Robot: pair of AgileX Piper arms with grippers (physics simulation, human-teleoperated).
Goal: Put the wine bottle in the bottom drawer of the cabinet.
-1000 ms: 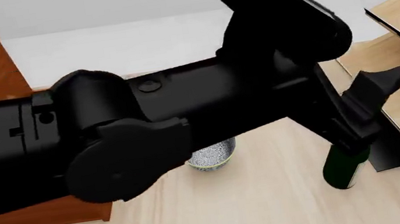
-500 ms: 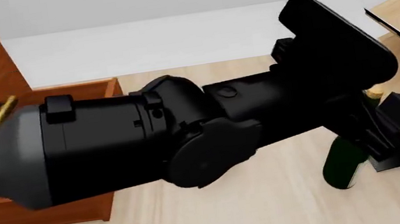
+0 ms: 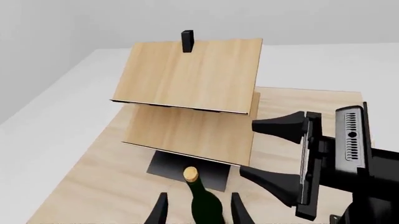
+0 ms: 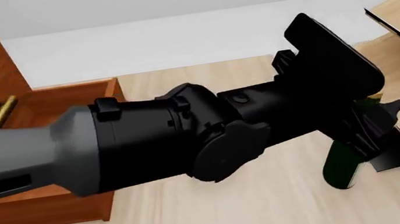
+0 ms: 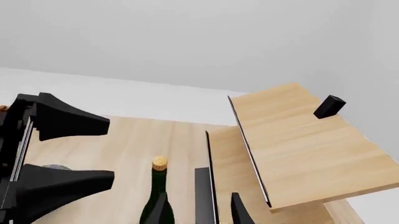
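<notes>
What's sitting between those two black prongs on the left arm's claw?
In the left wrist view, the wine bottle stands upright between the left gripper's fingers, cork up. Whether they touch the glass, I cannot tell.

The left arm (image 4: 150, 148) fills the left and middle of the front view: a grey tube with white lettering, black rounded joints, and black wedge-shaped fingers (image 3: 281, 127)

Corked green wine bottle (image 3: 201, 200) upright; bottom drawer (image 4: 65, 101) open.

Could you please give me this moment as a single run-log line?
phase: approach | wine bottle: upright by rack | left tool: open, straddling bottle | right tool: open | bottom drawer: open
</notes>
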